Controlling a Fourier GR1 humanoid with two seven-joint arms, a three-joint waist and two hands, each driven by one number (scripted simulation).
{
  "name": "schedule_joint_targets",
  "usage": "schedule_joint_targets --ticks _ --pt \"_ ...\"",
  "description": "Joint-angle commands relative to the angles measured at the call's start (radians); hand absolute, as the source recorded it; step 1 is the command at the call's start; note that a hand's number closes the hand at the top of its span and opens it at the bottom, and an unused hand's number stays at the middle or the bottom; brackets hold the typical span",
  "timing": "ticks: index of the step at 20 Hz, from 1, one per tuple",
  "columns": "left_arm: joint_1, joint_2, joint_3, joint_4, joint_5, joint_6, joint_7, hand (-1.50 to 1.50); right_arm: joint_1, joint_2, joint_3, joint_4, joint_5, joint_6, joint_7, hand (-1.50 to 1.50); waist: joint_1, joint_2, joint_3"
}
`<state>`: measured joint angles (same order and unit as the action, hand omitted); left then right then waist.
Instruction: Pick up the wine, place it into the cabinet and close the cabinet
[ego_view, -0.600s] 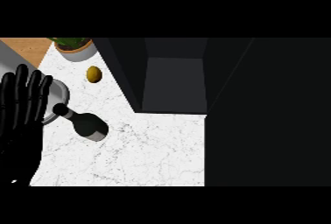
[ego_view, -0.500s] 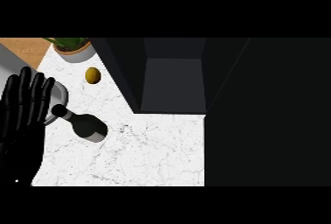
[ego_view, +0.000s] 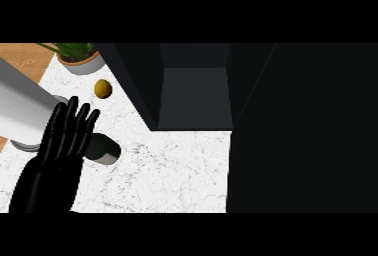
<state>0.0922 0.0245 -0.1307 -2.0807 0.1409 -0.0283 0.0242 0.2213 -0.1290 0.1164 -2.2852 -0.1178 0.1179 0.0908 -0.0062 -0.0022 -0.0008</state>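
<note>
The wine bottle (ego_view: 105, 148) stands on the white marble counter (ego_view: 177, 175) at the left, a dark body with a grey end. My left hand (ego_view: 63, 145) comes up from the lower left with its fingers straight and together, open. Its fingers cover the bottle's left part, and I cannot tell whether they touch it. The dark cabinet (ego_view: 196, 95) stands open at the centre, its grey inside showing. My right hand shows nowhere.
A pale grey cylinder (ego_view: 22, 110) slants in from the upper left behind the hand. A small yellow fruit (ego_view: 102, 88) and a potted plant (ego_view: 80, 59) sit at the back left. A large dark surface (ego_view: 303, 130) fills the right side.
My left hand has moved right, from the left edge to over the bottle's left part. The bottle has stayed in place.
</note>
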Motion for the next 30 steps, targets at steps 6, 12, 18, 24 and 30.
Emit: schedule_joint_targets --ticks 6,12,18,24,30 --pt "0.009 -0.024 -0.145 -0.165 -0.02 0.116 0.18 -1.5 -0.059 -0.009 0.048 -0.173 -0.004 -0.033 0.27 -1.5 0.008 0.001 0.001" --pt "-0.03 -0.024 -0.257 -0.221 -0.092 0.255 0.251 -1.5 -0.093 0.033 0.112 -0.179 0.051 -0.055 0.301 -1.5 0.007 0.001 0.001" --pt "-0.06 -0.024 -0.209 -0.319 -0.079 0.284 0.378 -1.5 -0.186 0.003 -0.02 -0.207 -0.044 -0.055 0.387 -1.5 0.007 0.001 0.001" --pt "0.007 0.021 -0.07 -0.315 0.004 0.212 0.317 -1.5 -0.253 0.025 0.062 -0.276 0.03 -0.115 0.547 -1.5 0.009 0.001 0.0" --pt "0.049 0.064 0.019 -0.421 0.039 0.207 0.403 -1.5 -0.112 0.037 0.08 -0.322 0.045 -0.076 0.455 -1.5 0.007 0.0 0.0"
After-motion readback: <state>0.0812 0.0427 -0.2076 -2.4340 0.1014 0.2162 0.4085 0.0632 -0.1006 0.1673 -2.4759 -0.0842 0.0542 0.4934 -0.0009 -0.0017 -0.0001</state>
